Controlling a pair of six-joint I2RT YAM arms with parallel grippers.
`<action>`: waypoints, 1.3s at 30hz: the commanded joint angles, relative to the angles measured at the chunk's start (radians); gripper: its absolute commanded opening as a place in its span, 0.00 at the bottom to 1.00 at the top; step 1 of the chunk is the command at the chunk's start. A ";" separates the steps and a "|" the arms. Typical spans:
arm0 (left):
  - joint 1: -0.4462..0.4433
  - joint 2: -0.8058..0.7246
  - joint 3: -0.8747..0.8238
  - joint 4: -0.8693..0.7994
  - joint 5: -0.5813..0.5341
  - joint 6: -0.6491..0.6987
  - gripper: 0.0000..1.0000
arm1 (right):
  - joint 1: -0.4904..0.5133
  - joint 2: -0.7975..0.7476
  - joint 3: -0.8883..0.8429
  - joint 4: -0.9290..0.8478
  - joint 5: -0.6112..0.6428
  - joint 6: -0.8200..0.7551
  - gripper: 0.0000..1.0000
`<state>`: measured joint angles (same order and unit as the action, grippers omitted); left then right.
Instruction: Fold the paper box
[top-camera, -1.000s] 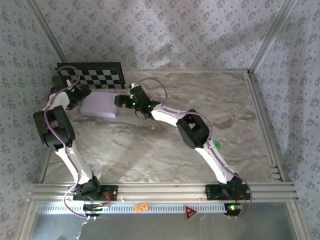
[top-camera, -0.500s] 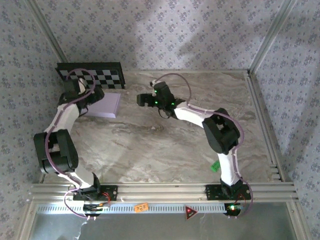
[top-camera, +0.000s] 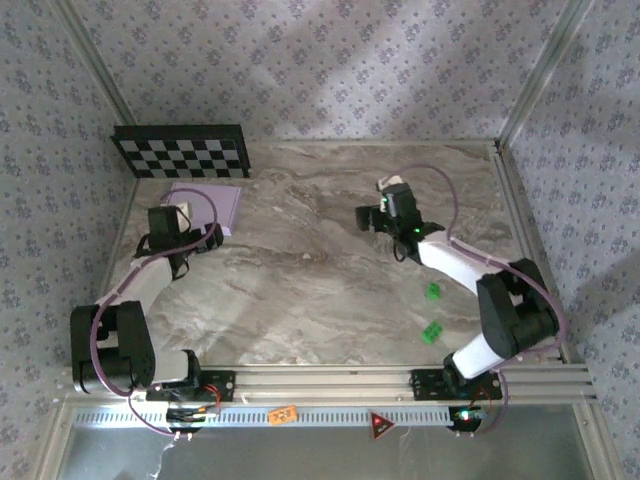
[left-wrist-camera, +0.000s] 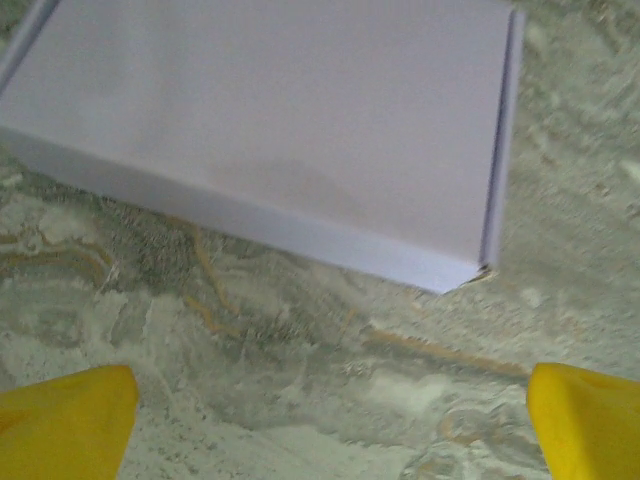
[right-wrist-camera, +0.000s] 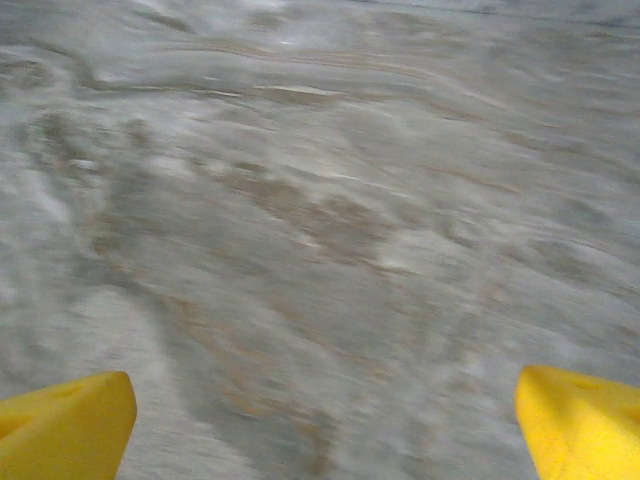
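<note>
Yellow fingertips (left-wrist-camera: 65, 420) of the left gripper (left-wrist-camera: 325, 425) stand wide apart and hold nothing, just short of the near edge of the paper box (left-wrist-camera: 270, 130). The box lies closed and flat at the far left of the marble table (top-camera: 300, 290), before the checkerboard panel (top-camera: 180, 150). The left arm is folded low, with its elbow near its base. The right gripper (right-wrist-camera: 325, 420), also spread and empty, faces bare marble, and the elbow of its arm is out at the right edge.

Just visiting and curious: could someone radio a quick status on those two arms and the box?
Left gripper open, empty, just short of the paper box. Right gripper open over bare table. Box looks folded shut, lying flat. Nothing blocking it.
</note>
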<state>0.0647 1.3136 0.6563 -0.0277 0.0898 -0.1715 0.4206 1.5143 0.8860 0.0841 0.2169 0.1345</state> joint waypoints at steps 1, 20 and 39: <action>-0.026 -0.019 -0.053 0.140 -0.045 0.059 1.00 | -0.069 -0.074 -0.113 0.028 0.074 -0.098 0.99; -0.043 0.087 -0.162 0.542 0.048 0.142 1.00 | -0.424 -0.167 -0.490 0.534 -0.128 -0.159 0.99; 0.009 0.192 -0.181 0.713 0.111 0.170 1.00 | -0.456 0.020 -0.506 0.769 -0.191 -0.157 0.99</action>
<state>0.0765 1.5024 0.4717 0.6437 0.1753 -0.0185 -0.0410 1.5318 0.3710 0.8207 0.0101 -0.0010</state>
